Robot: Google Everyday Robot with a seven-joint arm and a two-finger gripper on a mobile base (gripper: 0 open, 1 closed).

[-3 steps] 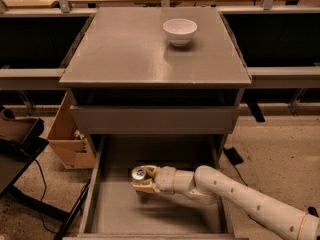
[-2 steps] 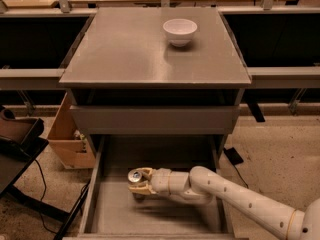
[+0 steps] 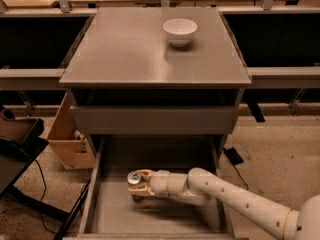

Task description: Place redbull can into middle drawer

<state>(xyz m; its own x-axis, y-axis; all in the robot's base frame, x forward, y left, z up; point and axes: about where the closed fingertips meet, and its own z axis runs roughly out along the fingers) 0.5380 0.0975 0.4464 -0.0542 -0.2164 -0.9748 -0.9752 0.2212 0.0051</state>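
Observation:
The redbull can (image 3: 134, 180) stands upright inside the open middle drawer (image 3: 111, 209), left of its middle, silver top up. My gripper (image 3: 138, 184) reaches in from the lower right on a white arm and is opening at the can, with its tan fingers (image 3: 145, 175) around the can's body. The can's base is at or just above the drawer floor; I cannot tell if it touches.
A white bowl (image 3: 180, 31) sits at the back of the grey cabinet top (image 3: 125, 54). A shut drawer front (image 3: 155, 119) is above the open drawer. A cardboard box (image 3: 70, 144) stands on the floor at left, with dark equipment (image 3: 17, 139) further left.
The gripper has carried the can a little to the left and lower within the drawer.

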